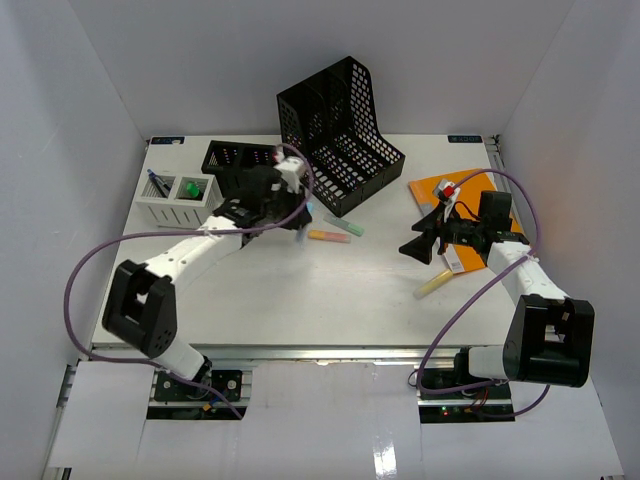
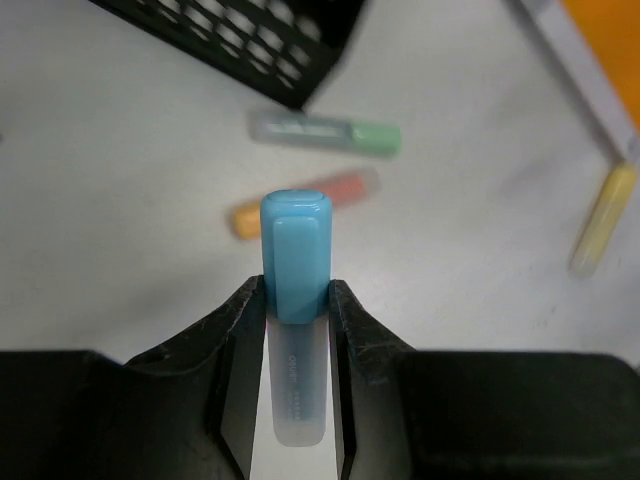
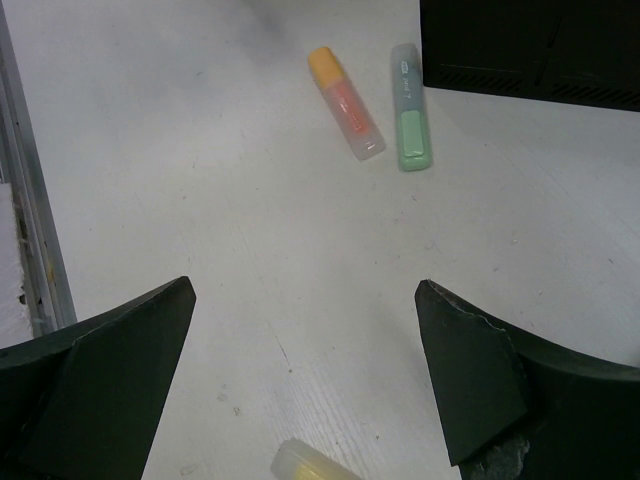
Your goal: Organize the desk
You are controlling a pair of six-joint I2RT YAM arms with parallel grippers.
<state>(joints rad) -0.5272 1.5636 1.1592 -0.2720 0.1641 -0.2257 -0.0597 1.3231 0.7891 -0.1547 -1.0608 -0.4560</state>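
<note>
My left gripper (image 2: 297,300) is shut on a blue highlighter (image 2: 296,262) and holds it above the white desk (image 1: 300,290); in the top view the gripper (image 1: 300,215) is near the black file rack. An orange highlighter (image 1: 328,236) and a green one (image 1: 343,226) lie on the desk just right of it; both show in the left wrist view, orange (image 2: 305,203) and green (image 2: 325,133). My right gripper (image 1: 420,247) is open and empty above the desk, with a yellow highlighter (image 1: 435,283) just below it, its end showing in the right wrist view (image 3: 310,465).
A black file rack (image 1: 340,130) stands at the back middle. A black mesh tray (image 1: 235,160) and a grey pen holder (image 1: 178,200) with pens stand at the back left. An orange notebook (image 1: 450,190) lies at the right under the right arm.
</note>
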